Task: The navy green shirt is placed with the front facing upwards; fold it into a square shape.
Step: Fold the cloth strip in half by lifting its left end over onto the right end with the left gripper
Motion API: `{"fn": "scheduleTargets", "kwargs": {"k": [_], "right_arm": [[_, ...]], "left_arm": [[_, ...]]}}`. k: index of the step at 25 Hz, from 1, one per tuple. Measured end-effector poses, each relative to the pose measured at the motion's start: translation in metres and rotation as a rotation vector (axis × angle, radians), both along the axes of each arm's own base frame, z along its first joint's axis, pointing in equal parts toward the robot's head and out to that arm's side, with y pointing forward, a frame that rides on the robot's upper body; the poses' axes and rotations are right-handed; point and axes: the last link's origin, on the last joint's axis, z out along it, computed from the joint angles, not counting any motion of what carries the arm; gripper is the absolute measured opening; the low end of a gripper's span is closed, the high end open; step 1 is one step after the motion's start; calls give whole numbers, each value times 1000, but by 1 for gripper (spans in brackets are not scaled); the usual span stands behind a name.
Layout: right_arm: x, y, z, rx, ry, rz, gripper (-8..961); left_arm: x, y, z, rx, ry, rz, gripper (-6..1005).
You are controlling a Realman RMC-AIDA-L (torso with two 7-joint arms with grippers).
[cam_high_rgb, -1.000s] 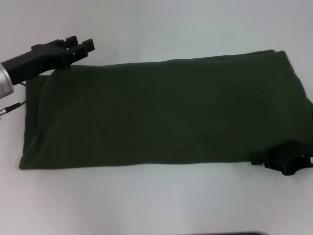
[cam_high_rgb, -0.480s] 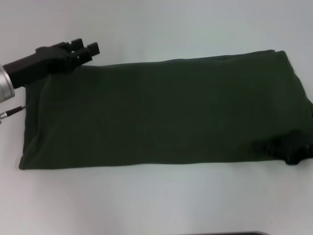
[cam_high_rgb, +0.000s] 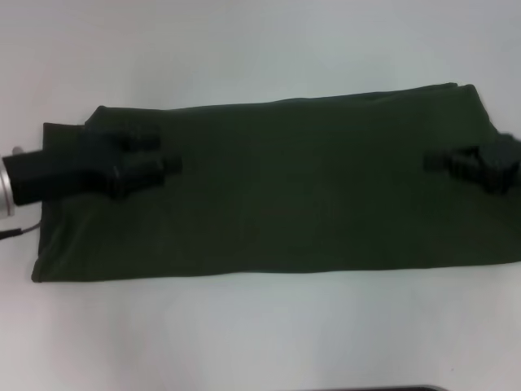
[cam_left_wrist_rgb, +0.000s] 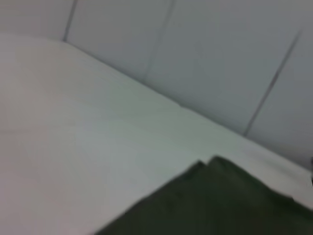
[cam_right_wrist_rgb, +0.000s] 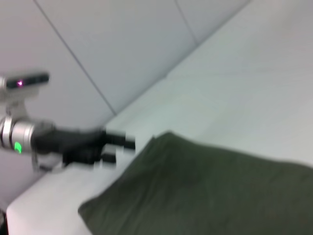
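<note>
The navy green shirt [cam_high_rgb: 301, 187] lies flat on the white table as a long folded rectangle of plain dark cloth, running left to right. My left gripper [cam_high_rgb: 159, 153] hovers over the shirt's left part, open, with nothing between its fingers. The right wrist view also shows that left gripper [cam_right_wrist_rgb: 120, 150], at the far end of the shirt [cam_right_wrist_rgb: 210, 191]. Over the shirt's right end sits my right gripper [cam_high_rgb: 456, 161], blurred. A corner of the shirt [cam_left_wrist_rgb: 220, 200] appears in the left wrist view.
The white table [cam_high_rgb: 260, 342] surrounds the cloth on all sides. Grey wall panels [cam_left_wrist_rgb: 220, 63] rise behind the table's far edge. A dark strip [cam_high_rgb: 366, 388] marks the table's near edge.
My left gripper came from beyond the shirt's far-left corner toward me, onto its left part. My right gripper moved from the near right edge away from me, over the right end.
</note>
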Motion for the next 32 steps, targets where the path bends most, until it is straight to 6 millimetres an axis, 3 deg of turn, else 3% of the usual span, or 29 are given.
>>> {"fn": "scheduleTargets", "kwargs": {"k": [10, 21, 26, 32], "right_arm": [[-6, 9, 13, 80, 64, -3, 20], [-6, 8, 11, 79, 70, -5, 20], [-6, 7, 10, 78, 73, -8, 20], [-8, 6, 7, 69, 75, -4, 20]], "left_arm": [[-10, -21, -9, -61, 45, -48, 542], [-1, -36, -23, -169, 35, -143, 504], [0, -38, -31, -180, 36, -173, 281], [-2, -38, -44, -192, 38, -164, 112]]}}
